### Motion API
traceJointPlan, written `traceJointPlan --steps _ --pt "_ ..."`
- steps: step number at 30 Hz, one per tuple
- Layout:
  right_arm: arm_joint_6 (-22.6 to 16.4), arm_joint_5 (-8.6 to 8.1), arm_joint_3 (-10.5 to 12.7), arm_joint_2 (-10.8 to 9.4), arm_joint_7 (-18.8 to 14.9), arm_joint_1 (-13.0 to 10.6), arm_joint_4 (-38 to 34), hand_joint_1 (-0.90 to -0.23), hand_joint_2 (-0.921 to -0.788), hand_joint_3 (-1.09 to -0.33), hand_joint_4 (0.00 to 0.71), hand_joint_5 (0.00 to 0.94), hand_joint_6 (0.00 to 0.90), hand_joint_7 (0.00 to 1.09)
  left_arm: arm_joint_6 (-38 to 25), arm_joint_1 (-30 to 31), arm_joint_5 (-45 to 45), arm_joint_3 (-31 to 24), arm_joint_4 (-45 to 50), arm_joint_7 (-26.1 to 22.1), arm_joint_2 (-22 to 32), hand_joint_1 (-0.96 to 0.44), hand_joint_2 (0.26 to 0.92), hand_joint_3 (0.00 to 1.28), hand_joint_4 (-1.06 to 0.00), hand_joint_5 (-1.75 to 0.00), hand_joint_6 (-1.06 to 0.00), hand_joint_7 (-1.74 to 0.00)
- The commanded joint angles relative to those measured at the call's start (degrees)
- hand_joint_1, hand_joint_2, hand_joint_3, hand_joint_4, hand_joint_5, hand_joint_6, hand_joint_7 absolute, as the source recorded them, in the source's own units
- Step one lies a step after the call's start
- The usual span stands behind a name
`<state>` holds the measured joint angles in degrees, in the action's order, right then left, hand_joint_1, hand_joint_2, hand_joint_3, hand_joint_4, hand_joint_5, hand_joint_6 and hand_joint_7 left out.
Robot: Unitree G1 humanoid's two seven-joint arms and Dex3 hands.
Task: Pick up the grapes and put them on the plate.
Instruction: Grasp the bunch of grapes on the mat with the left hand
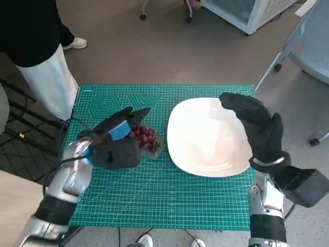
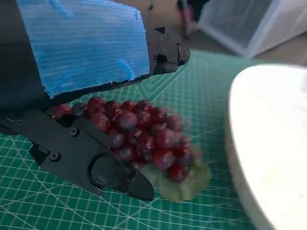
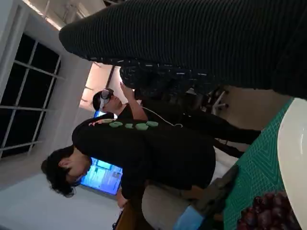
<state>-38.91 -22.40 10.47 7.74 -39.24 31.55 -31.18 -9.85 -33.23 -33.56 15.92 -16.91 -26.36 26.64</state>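
A bunch of dark red grapes [image 1: 145, 138] with a green leaf lies on the green cutting mat [image 1: 154, 198], just left of the white plate [image 1: 205, 139]. My left hand [image 1: 115, 141] sits over the bunch's left side. In the left wrist view its fingers [image 2: 165, 48] reach out straight above the grapes [image 2: 144, 134] and its thumb [image 2: 96, 163] shows in front of their left side; the bunch still rests on the mat. My right hand [image 1: 257, 126] hovers over the plate's right edge, fingers spread, holding nothing. The right wrist view shows the grapes [image 3: 266, 211] and the plate rim [image 3: 292, 158].
A person in a black top and white trousers [image 1: 46, 77] stands at the table's far left corner. A chair [image 1: 313, 46] with castors stands to the right, and a white crate [image 1: 247, 13] stands beyond the table. Two people [image 3: 144, 153] show in the right wrist view.
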Motion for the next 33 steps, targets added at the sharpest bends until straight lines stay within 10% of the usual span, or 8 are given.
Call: traceJointPlan --steps 1,33 --pt "0.84 -0.34 -0.19 0.30 -0.69 -1.14 0.03 -0.491 -0.921 -0.636 0.159 0.000 -0.001 0.33 -1.85 -2.31 -1.06 1.83 -2.39 0.00 -0.80 -0.38 0.704 0.01 0.00 0.00 -0.15 -0.01" --pt "1.17 0.05 -0.14 0.51 -0.09 -2.47 1.19 -0.479 -0.921 -0.632 0.166 0.003 -0.001 0.34 0.85 -12.20 -0.82 9.76 -30.16 3.34 -5.59 -0.37 0.711 0.00 0.00 0.00 -0.20 -0.02"
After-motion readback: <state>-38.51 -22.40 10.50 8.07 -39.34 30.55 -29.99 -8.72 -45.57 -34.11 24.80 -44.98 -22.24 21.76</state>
